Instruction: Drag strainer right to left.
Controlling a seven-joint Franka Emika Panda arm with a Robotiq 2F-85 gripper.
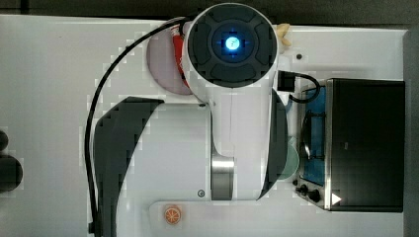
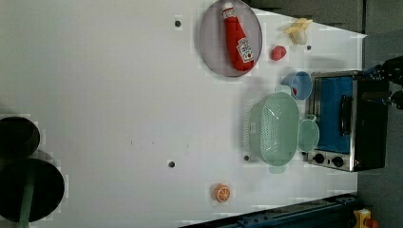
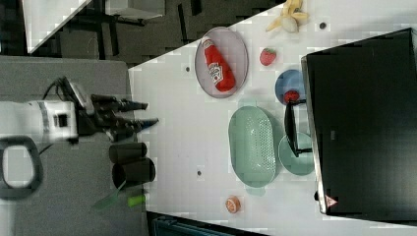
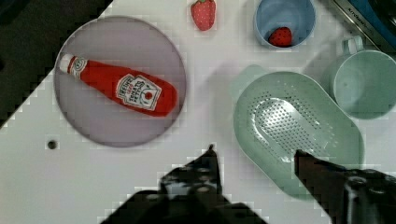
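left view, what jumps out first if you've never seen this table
The red ketchup bottle lying on a grey plate at the top catches the eye first. Below it, the pale green strainer sits beside a mint cup, next to the toaster oven at the left view's right.

Gripper [image 3: 147, 113] hangs free, jaws apart, holding nothing.

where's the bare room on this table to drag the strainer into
The wide white stretch on the left view's left, bordered by the grey plate, the orange slice and the dark cups, is free. It is crowded around the strainer: mint cup, blue cup and toaster oven pack the left view's right.
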